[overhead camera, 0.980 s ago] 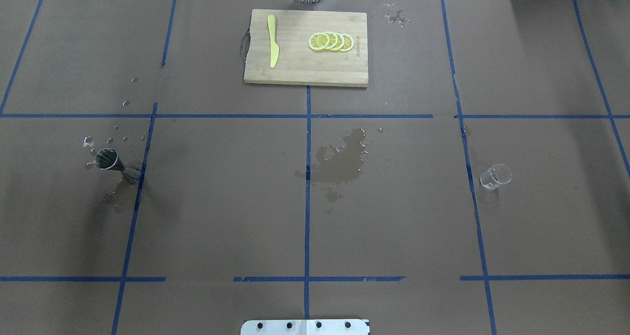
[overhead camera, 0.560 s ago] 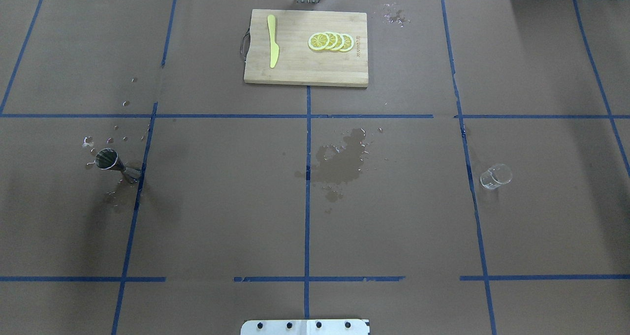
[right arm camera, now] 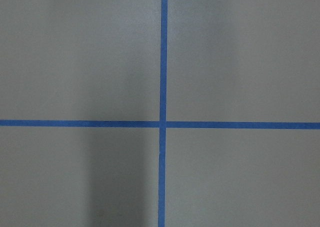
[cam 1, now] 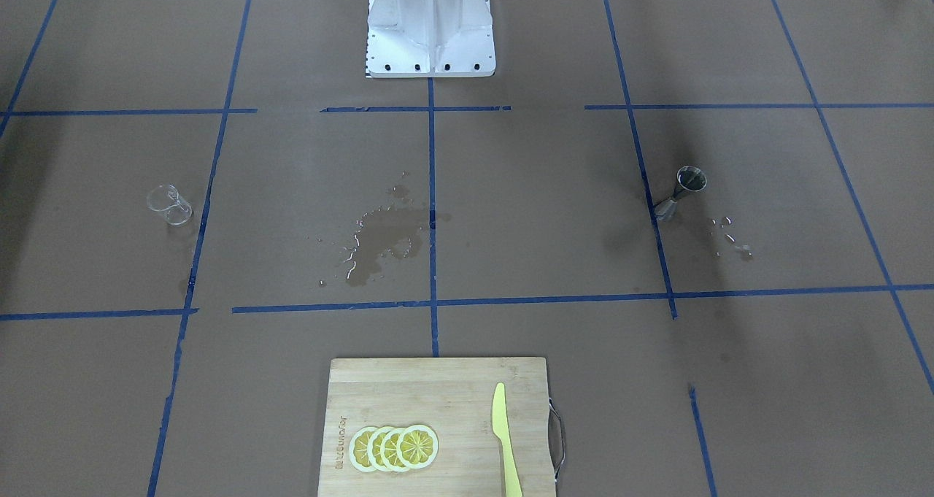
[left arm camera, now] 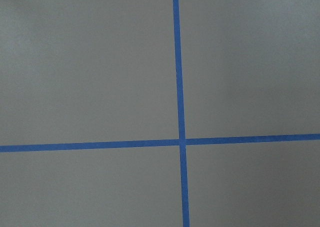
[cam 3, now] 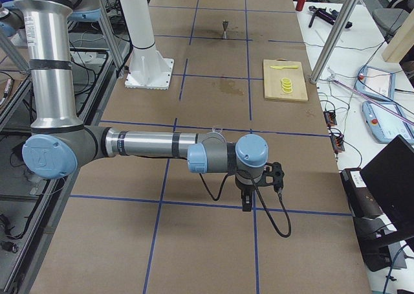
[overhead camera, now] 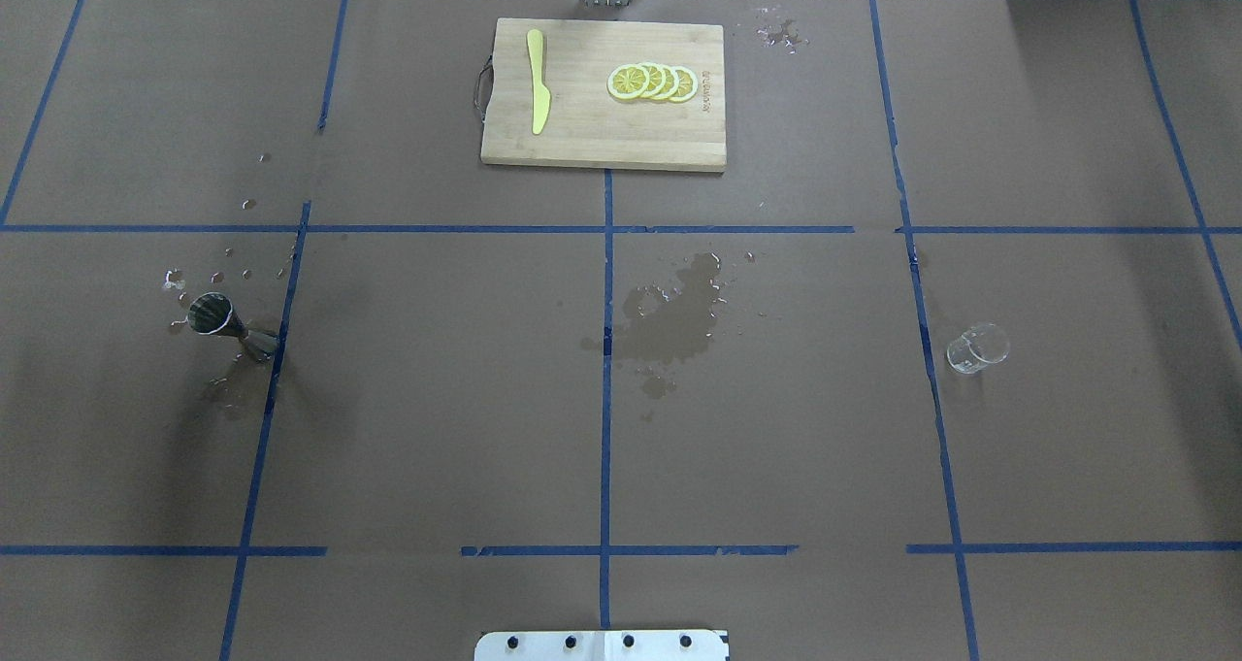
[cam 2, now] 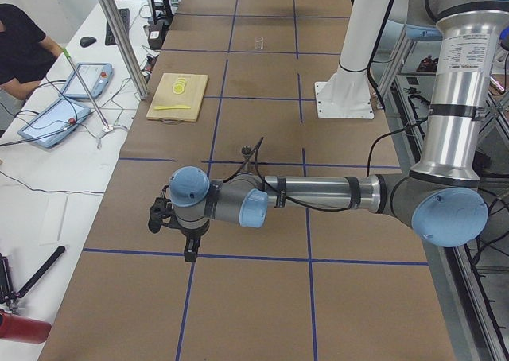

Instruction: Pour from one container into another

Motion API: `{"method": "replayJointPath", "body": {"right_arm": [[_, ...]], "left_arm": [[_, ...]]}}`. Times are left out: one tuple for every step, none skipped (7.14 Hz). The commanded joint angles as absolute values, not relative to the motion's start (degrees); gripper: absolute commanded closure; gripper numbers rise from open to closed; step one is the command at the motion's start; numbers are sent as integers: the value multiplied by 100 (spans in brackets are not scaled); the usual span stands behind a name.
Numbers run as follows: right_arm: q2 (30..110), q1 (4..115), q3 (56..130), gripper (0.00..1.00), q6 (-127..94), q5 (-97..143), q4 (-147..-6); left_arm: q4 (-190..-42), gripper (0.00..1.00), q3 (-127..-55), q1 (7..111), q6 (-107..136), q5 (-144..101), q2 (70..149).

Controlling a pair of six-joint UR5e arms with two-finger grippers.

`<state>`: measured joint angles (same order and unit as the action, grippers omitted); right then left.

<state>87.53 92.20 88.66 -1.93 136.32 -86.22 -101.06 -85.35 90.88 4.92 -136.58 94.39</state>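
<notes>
The clear glass cup (overhead camera: 977, 348) stands alone on the brown paper at the table's right, and it also shows as the cup (cam 1: 169, 205) in the front-facing view. The steel jigger (overhead camera: 228, 325) stands upright at the left by a blue tape line, and the jigger (cam 1: 680, 190) has droplets around it. Neither gripper appears in the overhead, front-facing or wrist views. The left gripper (cam 2: 191, 251) hangs over the table's end on the robot's left, well away from the jigger (cam 2: 248, 149). The right gripper (cam 3: 246, 203) hangs over the opposite end. I cannot tell whether either is open or shut.
A wooden cutting board (overhead camera: 582, 137) with lemon slices (overhead camera: 652, 82) and a yellow knife (overhead camera: 537, 81) lies at the far middle. A wet spill (overhead camera: 674, 316) darkens the paper at the centre. The robot's base plate (overhead camera: 602, 644) sits at the near edge.
</notes>
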Motion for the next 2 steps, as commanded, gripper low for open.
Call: {"method": "replayJointPath", "body": {"right_arm": [[8754, 9220, 8868, 0, -193, 13641, -8622], [8754, 9220, 8868, 0, -202, 13649, -8622]], "left_arm": [[-10107, 0, -8543, 9088, 492, -13658, 9439], [-10107, 0, -8534, 9088, 492, -13658, 9439]]}}
